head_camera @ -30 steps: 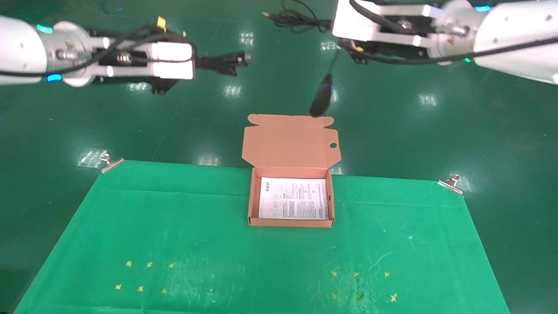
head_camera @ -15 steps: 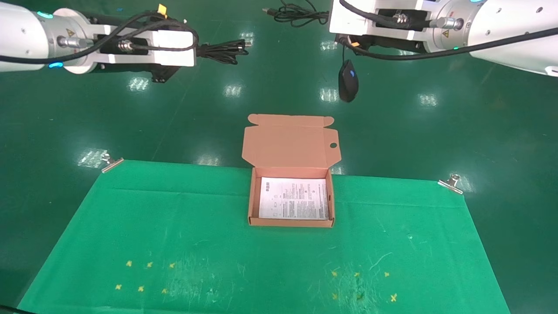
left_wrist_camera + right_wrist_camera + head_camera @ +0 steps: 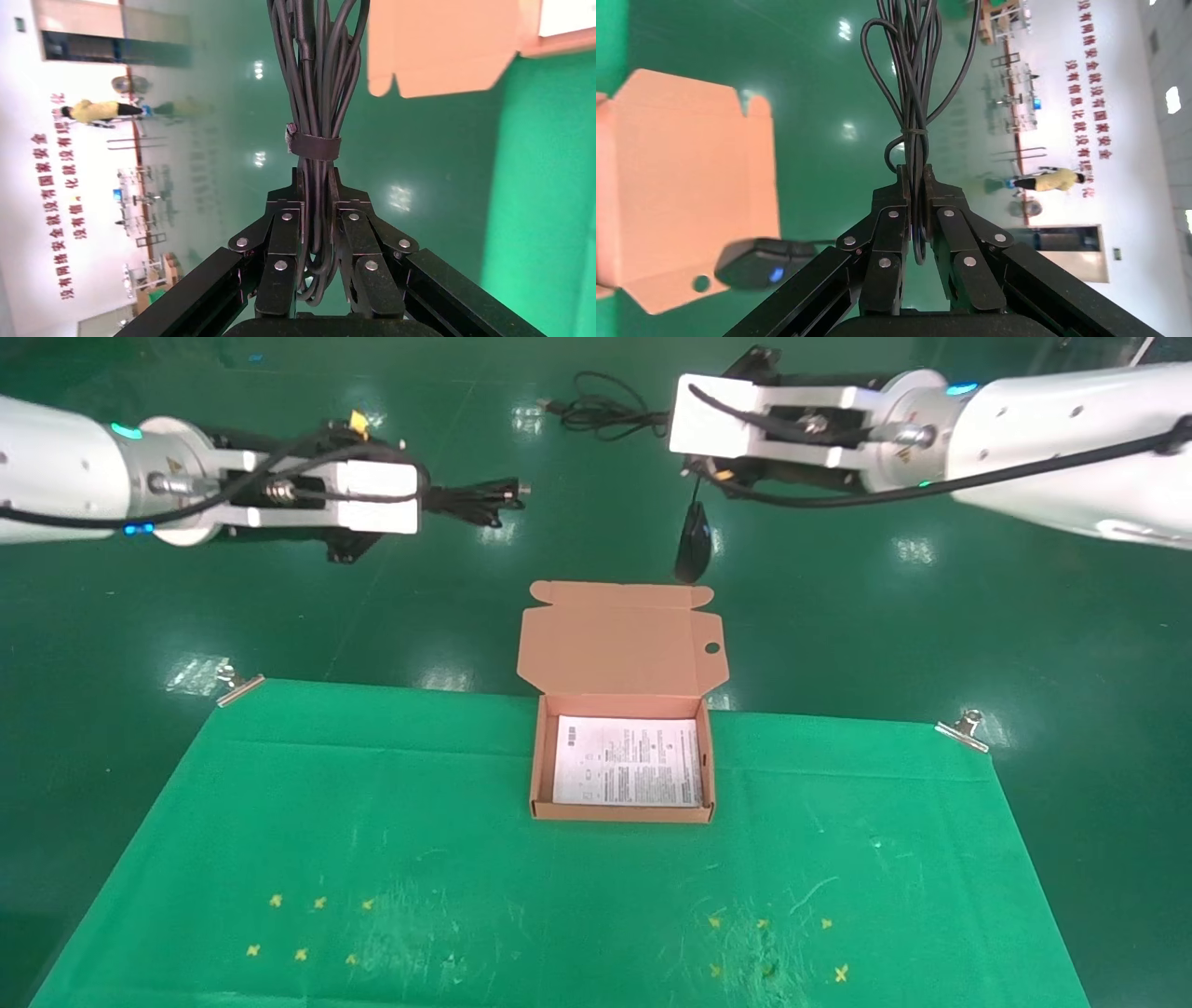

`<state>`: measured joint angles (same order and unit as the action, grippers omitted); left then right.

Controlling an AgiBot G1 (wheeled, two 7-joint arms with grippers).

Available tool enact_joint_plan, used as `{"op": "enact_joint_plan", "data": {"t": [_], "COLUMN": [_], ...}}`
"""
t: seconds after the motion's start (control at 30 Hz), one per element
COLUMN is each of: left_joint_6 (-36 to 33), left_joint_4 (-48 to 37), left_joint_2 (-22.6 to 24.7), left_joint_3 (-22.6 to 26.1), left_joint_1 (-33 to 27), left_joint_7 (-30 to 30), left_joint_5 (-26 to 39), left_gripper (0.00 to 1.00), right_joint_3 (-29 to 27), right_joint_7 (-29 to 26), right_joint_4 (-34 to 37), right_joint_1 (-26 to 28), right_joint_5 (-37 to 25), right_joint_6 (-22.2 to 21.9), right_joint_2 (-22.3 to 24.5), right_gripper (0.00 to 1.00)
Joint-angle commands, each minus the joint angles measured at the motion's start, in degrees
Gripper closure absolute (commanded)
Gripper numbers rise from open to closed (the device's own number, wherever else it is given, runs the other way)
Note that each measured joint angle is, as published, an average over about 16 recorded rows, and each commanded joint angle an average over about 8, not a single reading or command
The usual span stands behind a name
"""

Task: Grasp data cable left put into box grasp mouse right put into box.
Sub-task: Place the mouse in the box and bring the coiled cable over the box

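My left gripper (image 3: 430,497) is shut on the data cable (image 3: 475,497), a tied black bundle, and holds it in the air behind and left of the box; the wrist view shows the jaws (image 3: 316,189) clamped on the bundle (image 3: 315,84). My right gripper (image 3: 663,421) is shut on the mouse's bundled cord (image 3: 601,413), also seen in its wrist view (image 3: 914,175). The mouse (image 3: 693,544) hangs below on its cord, just beyond the far edge of the open lid (image 3: 619,640); its blue light shows in the wrist view (image 3: 761,261). The box (image 3: 622,812) holds only a white sheet (image 3: 627,761).
The box sits at the far edge of a green cloth (image 3: 372,850) pinned by metal clips (image 3: 237,684) (image 3: 964,728). Small yellow marks (image 3: 317,926) dot the cloth near me. Shiny green floor lies beyond the table.
My right arm has come down and to the left; the hanging mouse swung right, then back left over the lid's far edge. My left arm dipped slightly, still holding the data cable.
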<state>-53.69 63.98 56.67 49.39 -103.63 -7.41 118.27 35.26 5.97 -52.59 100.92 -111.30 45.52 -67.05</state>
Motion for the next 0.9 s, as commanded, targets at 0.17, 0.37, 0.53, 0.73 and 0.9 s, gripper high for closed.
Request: {"op": "enact_joint_plan", "data": {"t": [0.17, 0.37, 0.53, 0.73, 0.9], "left_joint_6": [-0.63, -1.78, -3.37, -5.91, -7.98], "left_joint_4": [0.4, 1.33, 2.97, 5.67, 8.01], "left_joint_2": [-0.25, -0.98, -1.35, -1.58, -2.17], "left_joint_3": [1.21, 2.29, 3.31, 4.35, 4.69], "left_joint_1": [1.66, 3.21, 3.88, 3.89, 3.99], "left_joint_7": [-1.6, -4.83, -8.0, -11.05, -12.7], "left_joint_5": [2.58, 6.29, 10.48, 14.97, 16.31], "left_gripper": [1.0, 1.0, 1.0, 1.0, 1.0], "right_joint_3": [0.75, 1.46, 2.04, 3.43, 5.59], "right_joint_7": [-0.14, 0.39, 0.91, 1.74, 2.42], "right_joint_4": [2.23, 4.81, 7.01, 10.21, 11.72], "right_joint_1": [-1.27, -2.83, -3.97, -4.9, -5.83], "right_joint_5": [-0.65, -0.79, -0.83, -0.61, 0.93], "right_joint_6": [-1.16, -2.54, -3.82, -5.54, -7.04], "right_joint_2": [-2.22, -4.84, -7.18, -9.67, -10.42], "right_gripper": [1.0, 1.0, 1.0, 1.0, 1.0]}}
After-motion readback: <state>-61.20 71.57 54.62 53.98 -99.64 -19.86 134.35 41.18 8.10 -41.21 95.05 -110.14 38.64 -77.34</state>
